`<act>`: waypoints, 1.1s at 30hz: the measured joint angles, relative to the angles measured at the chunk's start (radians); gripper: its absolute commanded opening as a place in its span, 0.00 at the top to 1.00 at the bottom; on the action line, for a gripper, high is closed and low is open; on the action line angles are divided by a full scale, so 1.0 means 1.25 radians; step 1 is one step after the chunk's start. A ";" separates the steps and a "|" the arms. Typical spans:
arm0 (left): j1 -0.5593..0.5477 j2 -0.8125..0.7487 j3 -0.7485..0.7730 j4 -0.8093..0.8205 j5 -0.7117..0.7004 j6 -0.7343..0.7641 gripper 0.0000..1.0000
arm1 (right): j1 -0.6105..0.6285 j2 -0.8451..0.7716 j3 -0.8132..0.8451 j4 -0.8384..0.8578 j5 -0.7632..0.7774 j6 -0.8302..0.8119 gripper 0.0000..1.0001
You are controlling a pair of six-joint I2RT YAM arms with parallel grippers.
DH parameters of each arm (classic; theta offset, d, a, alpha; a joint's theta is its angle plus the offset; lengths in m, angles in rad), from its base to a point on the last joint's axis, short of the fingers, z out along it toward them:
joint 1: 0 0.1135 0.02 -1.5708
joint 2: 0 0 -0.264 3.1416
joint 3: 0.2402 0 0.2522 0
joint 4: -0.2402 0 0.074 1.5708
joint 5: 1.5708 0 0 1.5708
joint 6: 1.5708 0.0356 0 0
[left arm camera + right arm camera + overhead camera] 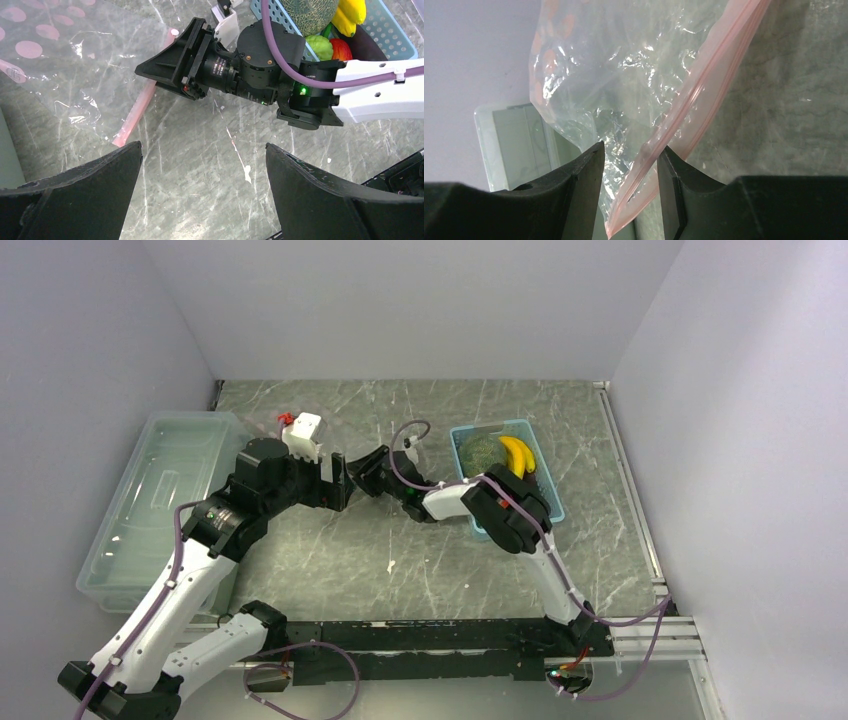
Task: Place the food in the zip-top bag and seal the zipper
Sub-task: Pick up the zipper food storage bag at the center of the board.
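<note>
The clear zip-top bag (75, 60) lies flat on the table, and its pink zipper (142, 102) runs along the mouth. In the right wrist view my right gripper (629, 160) is partly open and straddles the zipper (704, 80) near one end, without pinching it. The bag (624, 65) looks empty. My left gripper (202, 170) is open and empty over bare table, just short of the right gripper (172, 65). The yellow banana (517, 455) and the dark green fruit (480, 452) sit in the light-blue basket (490, 427). The lime-green fruit (320, 47) and the red-orange fruit (341, 49) lie beside them.
A large translucent bin (150, 500) stands at the table's left edge. The two grippers (355, 478) meet near the table's middle, and the right arm crosses over the basket's near side. White walls close in the table on three sides.
</note>
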 measured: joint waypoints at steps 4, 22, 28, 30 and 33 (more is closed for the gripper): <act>0.000 0.000 0.000 0.000 0.000 0.000 0.01 | 0.000 0.014 0.021 -0.001 0.001 0.002 0.66; 0.000 0.005 0.000 0.000 0.001 0.000 0.01 | -0.018 0.025 0.028 0.018 0.001 0.003 1.00; 0.000 0.016 -0.002 0.000 0.013 0.005 0.01 | -0.026 -0.031 -0.032 0.023 0.003 -0.016 1.00; 0.000 0.016 -0.004 0.000 0.016 0.007 0.01 | -0.027 -0.055 -0.045 0.023 0.002 -0.028 1.00; 0.000 0.016 -0.007 0.005 0.028 0.009 0.01 | -0.027 -0.088 -0.056 0.023 0.001 -0.046 1.00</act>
